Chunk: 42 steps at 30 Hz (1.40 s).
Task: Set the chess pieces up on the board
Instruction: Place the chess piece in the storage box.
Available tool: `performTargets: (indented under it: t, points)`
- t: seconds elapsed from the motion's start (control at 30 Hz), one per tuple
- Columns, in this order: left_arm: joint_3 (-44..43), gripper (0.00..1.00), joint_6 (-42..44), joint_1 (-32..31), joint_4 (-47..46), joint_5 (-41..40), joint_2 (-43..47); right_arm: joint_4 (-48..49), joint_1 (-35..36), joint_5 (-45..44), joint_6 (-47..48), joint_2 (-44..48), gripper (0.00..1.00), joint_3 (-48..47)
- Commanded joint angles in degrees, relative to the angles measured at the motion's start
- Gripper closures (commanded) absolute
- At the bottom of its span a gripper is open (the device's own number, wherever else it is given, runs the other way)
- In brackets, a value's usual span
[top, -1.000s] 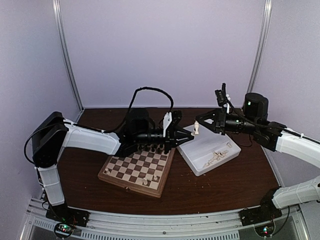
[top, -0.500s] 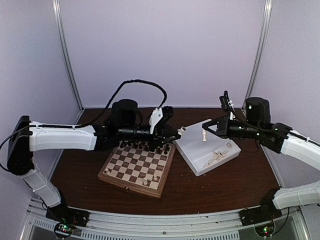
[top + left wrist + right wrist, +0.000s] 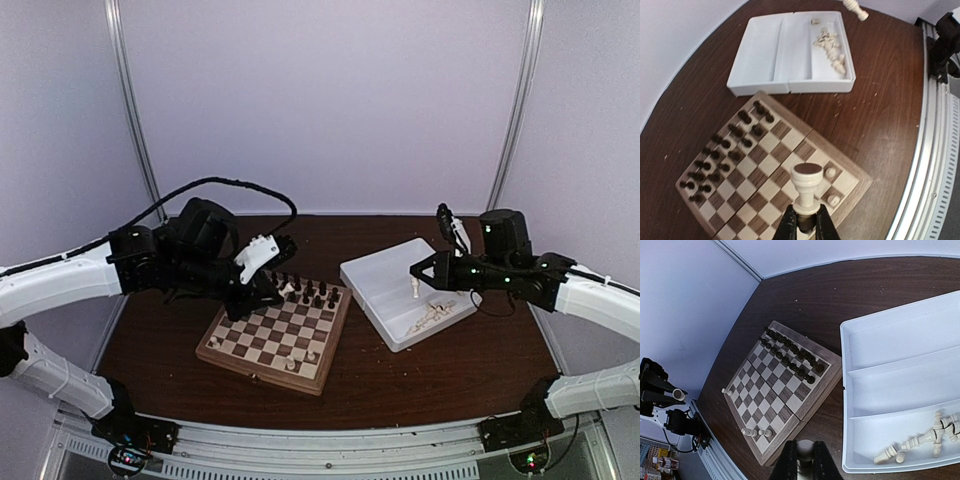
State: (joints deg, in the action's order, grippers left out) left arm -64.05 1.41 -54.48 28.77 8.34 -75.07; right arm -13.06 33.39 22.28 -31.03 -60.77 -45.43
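The left claw (image 3: 805,225) and right claw (image 3: 804,462) each pinch a cream chess piece (image 3: 806,181) between fingertips.

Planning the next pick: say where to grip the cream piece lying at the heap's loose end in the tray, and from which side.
Probably its narrow stem, from straight above, jaws across its length. The cream piece lies flat at the edge of the heap, and the tray wall close beside it blocks a sideways approach.
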Motion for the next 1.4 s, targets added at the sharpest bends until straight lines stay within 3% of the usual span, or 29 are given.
performTargets:
  t: [0.0, 0.27, 0.57, 0.9, 1.37]
  points:
    - [-3.18, 1.00, 2.50, -0.32, 20.91, -13.41, 5.06, 0.24, -0.17, -1.99, 1.98, -0.95, 0.99, 0.43]
    - [-5.90, 1.00, 13.47, -0.35, 34.41, -24.84, 5.63, 0.28, -0.14, -2.16, 2.46, -1.89, 1.00, 0.28]
    - [-14.62, 1.00, 19.03, -0.88, 47.76, -37.38, -8.65, -0.38, -0.21, -2.84, 2.69, -1.44, 1.00, 0.67]
    - [-14.59, 1.00, 28.55, -5.46, 45.36, -53.75, -17.04, -0.57, -0.27, -3.37, 2.85, -0.53, 1.00, 1.63]
    - [-11.98, 1.00, 39.91, -6.29, 43.26, -53.12, -14.22, -0.36, -0.26, -3.72, 2.64, 0.13, 1.00, 2.80]
